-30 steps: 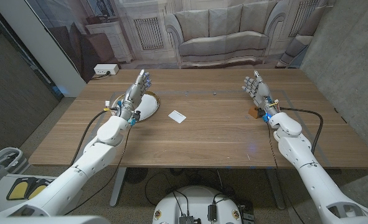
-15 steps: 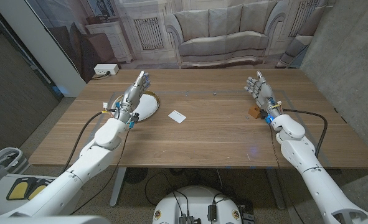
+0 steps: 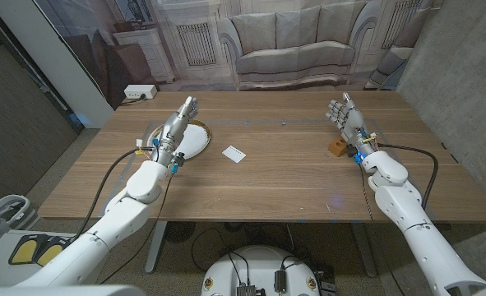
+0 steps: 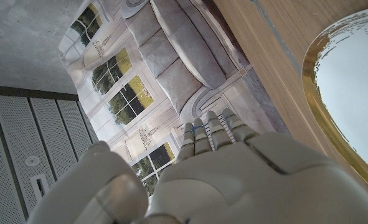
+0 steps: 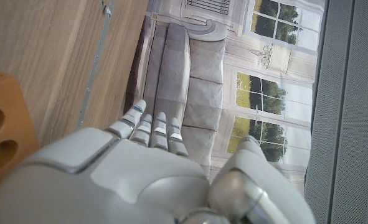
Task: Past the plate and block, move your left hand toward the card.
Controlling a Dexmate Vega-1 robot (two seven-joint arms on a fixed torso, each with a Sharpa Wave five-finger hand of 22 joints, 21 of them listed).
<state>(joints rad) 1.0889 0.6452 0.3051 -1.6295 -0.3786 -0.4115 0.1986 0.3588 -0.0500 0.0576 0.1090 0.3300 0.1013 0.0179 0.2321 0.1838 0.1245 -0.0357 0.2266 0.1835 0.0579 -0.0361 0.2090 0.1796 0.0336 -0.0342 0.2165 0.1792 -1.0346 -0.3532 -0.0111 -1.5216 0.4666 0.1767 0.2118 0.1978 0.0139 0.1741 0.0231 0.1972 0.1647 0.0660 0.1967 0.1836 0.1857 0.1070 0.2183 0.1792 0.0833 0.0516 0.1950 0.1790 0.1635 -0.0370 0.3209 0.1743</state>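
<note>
A small white rectangular card [image 3: 234, 154] lies on the wooden surface [image 3: 259, 185], near the middle. Just beside it, toward the robot's left, sits a round white gold-rimmed plate [image 3: 192, 140]. The left hand [image 3: 179, 119] hovers over that plate, fingers straight, together, holding nothing. The reach looks barely begun; next it must travel sideways toward the card. The right hand [image 3: 344, 113], fingers spread, empty, stands by a small orange wooden block [image 3: 336, 147].

— What's around besides my job stuff?
— Wooden table [image 3: 275, 177] in front of me, w/ a backdrop [image 3: 284, 41] behind it: printed sofa & rectangular windows.
— Anything else?
— White power strip [image 3: 139, 92] on the table at the far left corner. Cables [image 3: 226, 238] under the table's near edge.
</note>
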